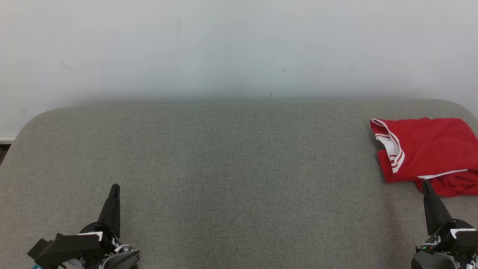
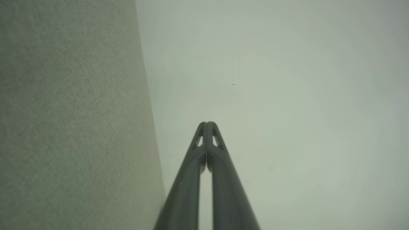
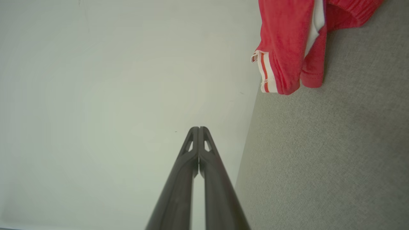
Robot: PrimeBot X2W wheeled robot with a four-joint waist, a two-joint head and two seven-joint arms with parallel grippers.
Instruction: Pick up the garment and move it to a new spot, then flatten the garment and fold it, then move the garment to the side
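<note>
My right tool (image 1: pixel 425 182) rises from the lower right corner of the head view. Its tip sits just below the near edge of the garment (image 1: pixel 429 149), but I cannot tell whether it touches the cloth. The two fingers are pressed together and hold nothing. My left tool (image 1: pixel 115 186) stands at the lower left of that view, well apart from the garment, with the wide grey surface (image 1: pixel 239 168) between them. Its fingers are also pressed together on nothing.

The garment lies at the right edge of the head view, on the surface near its rounded far corner. It is red and folded into a rough rectangle. A white band with red stripes curves down its left side, and a thin white strip shows along its lower edge. Another red layer bulges out beneath at the lower right. In the right wrist view the garment (image 3: pixel 284 41) sits at the upper right, above and to the right of my closed fingertips. There its striped hem reaches the line where the surface meets the pale wall (image 3: pixel 96 95).

The frame cuts off the garment's right side in the head view and its upper part in the right wrist view. What kind of garment it is I cannot make out.
</note>
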